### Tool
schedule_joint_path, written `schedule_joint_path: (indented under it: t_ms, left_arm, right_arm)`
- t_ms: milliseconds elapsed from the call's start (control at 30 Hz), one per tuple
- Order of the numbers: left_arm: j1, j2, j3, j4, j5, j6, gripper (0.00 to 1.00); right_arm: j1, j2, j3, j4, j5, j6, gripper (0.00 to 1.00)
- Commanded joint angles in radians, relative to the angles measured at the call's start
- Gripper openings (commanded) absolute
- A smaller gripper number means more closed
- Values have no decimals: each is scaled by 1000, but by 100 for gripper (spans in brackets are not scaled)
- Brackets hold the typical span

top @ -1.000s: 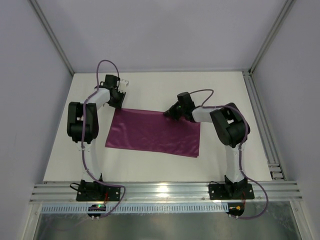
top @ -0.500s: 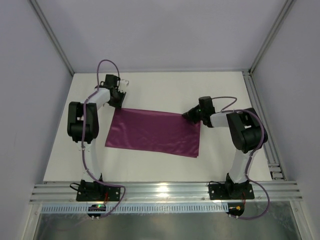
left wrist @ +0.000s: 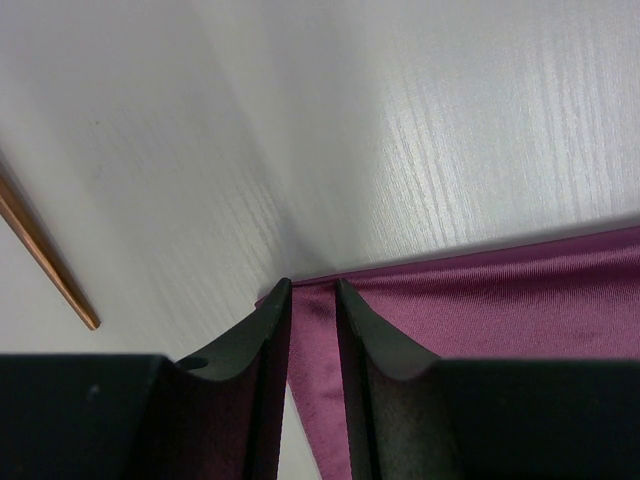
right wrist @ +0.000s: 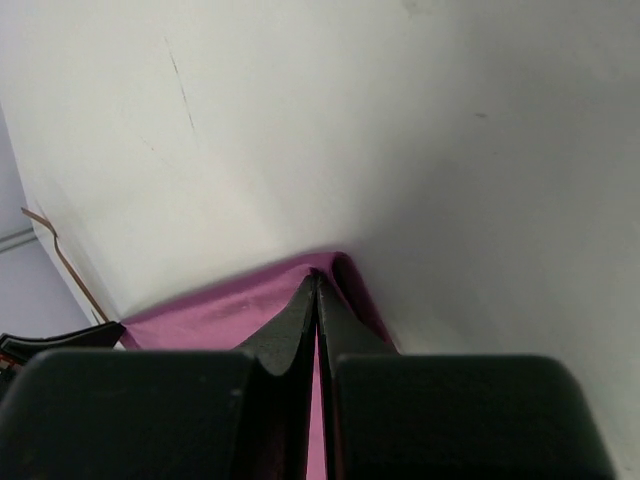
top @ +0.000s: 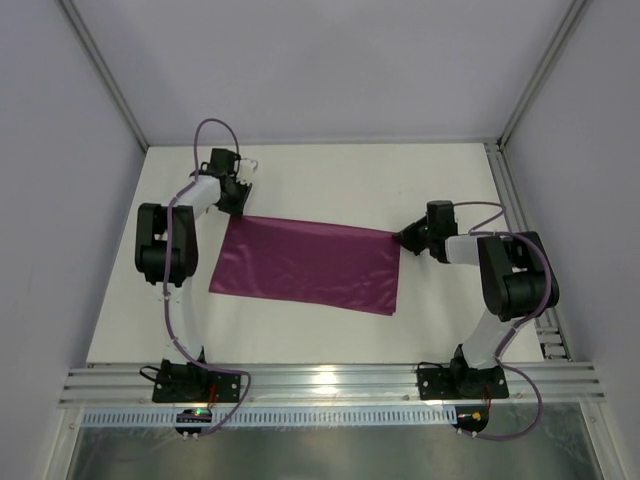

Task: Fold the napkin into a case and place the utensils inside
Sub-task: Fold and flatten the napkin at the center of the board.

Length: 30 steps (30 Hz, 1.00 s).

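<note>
Napkin (top: pixel 305 265) — one, spread flat, left pincer (left wrist: pixel 312 298) part open at one corner, right pincer (right wrist: pixel 316 282) clamped on another.

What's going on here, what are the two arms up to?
Both arms are working on the plum-purple napkin, which lies flat as a rectangle on the white table. The left end effector rests at its far-left corner with its fingers apart. The right end effector is shut on the far-right corner. No case has been formed yet. A thin brown wooden stick lies on the table near the left end effector, untouched.
</note>
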Motion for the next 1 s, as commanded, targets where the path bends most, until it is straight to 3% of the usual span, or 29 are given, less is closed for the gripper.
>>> schedule_joint_path:
  t_ms: [0,167,333,433,467,600,733,967]
  left_arm:
    - [8,42,10,-12,-43,21,27]
    - [8,11,14,-14,-6,27,29]
    - [7,-39,28,-16,49,22,41]
    - [8,-61,66,-34,55,15,46]
    - [8,-67,76,-48,58,13,46]
    - [8,-112,88,-104,89,7,48]
    - [8,-241,-51,-155,99,39,53]
    - [22,-457,-382,-218,122,119,54]
  right_arm:
    - [-18,-57,-5,-81,50,-103,4]
    - [-18,-138,40,-142,34,-238,4]
    - [-18,-197,162,-312,-13,-466,7]
    - [-18,-201,214,-408,2,-548,20]
    - [-19,-197,227,-427,4,-589,33]
    - [-23,-114,313,-556,36,-689,52]
    - [-43,19,428,-644,-25,-796,57]
    - [-43,130,471,-626,-170,-863,54]
